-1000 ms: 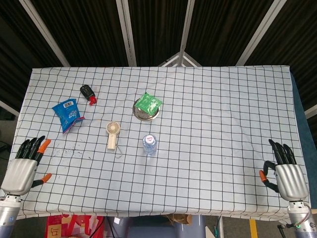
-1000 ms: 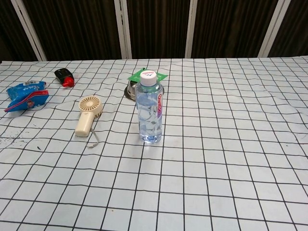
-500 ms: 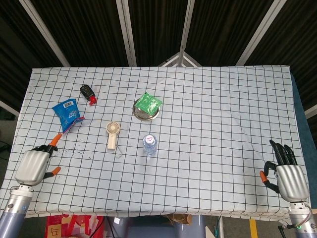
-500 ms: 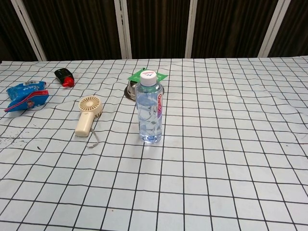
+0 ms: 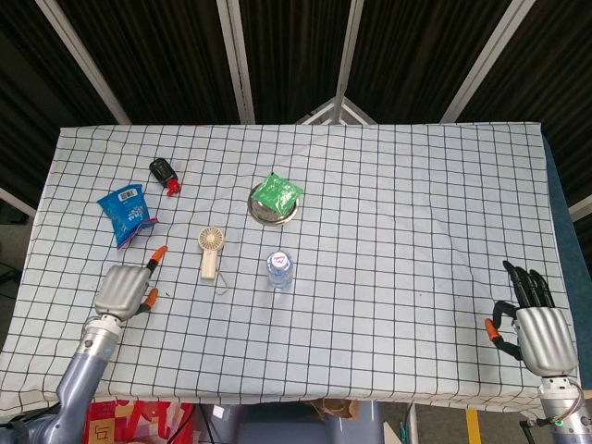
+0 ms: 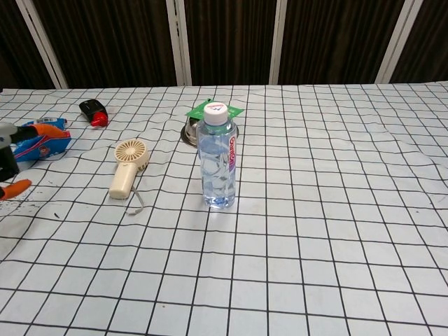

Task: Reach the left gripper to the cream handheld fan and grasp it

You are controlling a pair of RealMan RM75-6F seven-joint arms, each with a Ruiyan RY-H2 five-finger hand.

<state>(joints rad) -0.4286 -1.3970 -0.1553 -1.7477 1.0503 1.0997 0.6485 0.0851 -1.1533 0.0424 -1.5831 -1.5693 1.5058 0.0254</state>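
Observation:
The cream handheld fan lies flat on the checked cloth left of centre, round head toward the far side, a thin strap trailing from its handle; the chest view shows the fan as well. My left hand hovers to the left of the fan, a short gap away, fingers spread and holding nothing. Only its orange-tipped fingers show at the left edge of the chest view. My right hand stays open at the table's near right corner, far from the fan.
A clear water bottle stands right of the fan. Behind it a green packet sits in a metal bowl. A blue snack bag and a black-and-red object lie at the far left.
My left hand has travelled from the table's near left edge inward and to the right toward the fan, entering the chest view. The right hand and the objects have stayed put.

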